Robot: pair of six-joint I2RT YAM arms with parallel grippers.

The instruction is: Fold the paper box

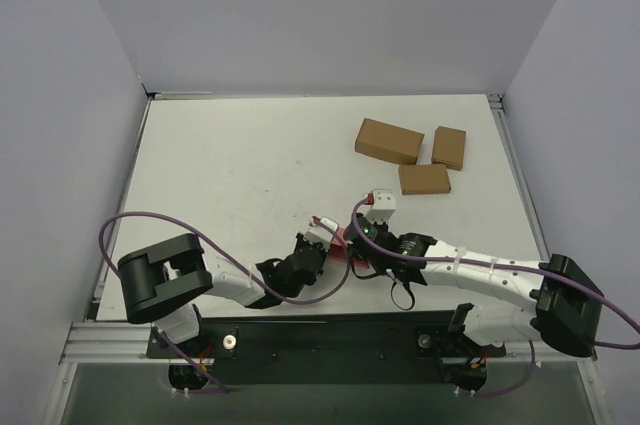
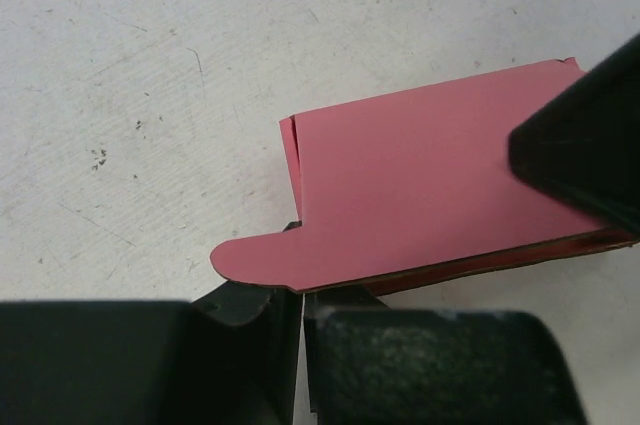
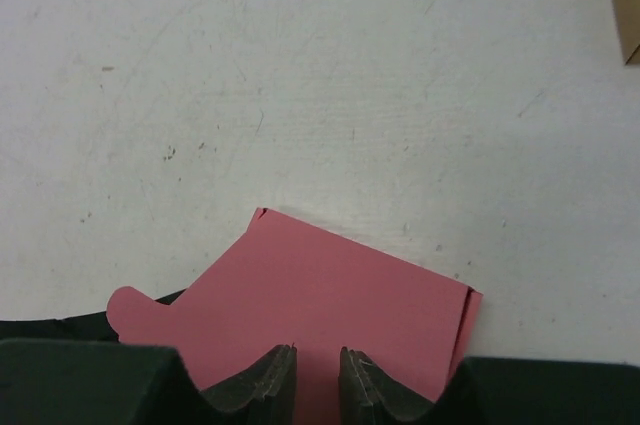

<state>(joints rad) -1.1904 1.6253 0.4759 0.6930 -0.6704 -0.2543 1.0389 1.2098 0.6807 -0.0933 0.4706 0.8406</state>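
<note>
The paper box (image 1: 339,239) is a pink-red flat card piece lying on the white table near the front middle. In the left wrist view it (image 2: 430,175) shows a rounded tab at its lower left and a darker under-layer along its near edge. My left gripper (image 2: 302,297) is shut to a thin slit right at that near edge, just under the tab. In the right wrist view my right gripper (image 3: 318,357) rests over the card (image 3: 340,285) with its jaws a narrow gap apart and pink showing between them. Both grippers meet at the card in the top view, left (image 1: 318,243) and right (image 1: 363,245).
Three brown cardboard boxes (image 1: 388,141) (image 1: 449,147) (image 1: 424,179) lie at the back right of the table; the edge of one shows in the right wrist view (image 3: 625,0). White walls close in the table on three sides.
</note>
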